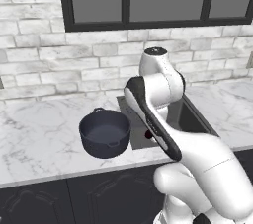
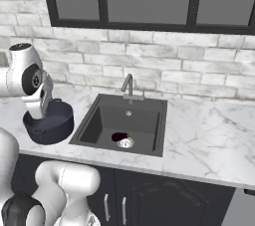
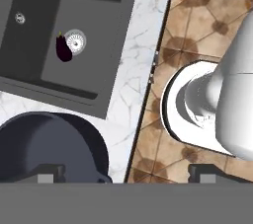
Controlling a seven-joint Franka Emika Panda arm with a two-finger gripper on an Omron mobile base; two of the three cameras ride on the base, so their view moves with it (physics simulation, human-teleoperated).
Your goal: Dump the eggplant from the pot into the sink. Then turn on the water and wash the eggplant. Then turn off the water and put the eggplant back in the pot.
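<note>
Nearest you, low in the hand view, the gripper (image 3: 123, 173) has its fingertips spread wide apart, holding nothing. At lower left sits the pot (image 3: 47, 146) on the counter (image 3: 141, 60). You'll find the eggplant (image 3: 63, 49) upper left, on the sink (image 3: 29, 60) floor beside the drain (image 3: 75, 41).
</note>
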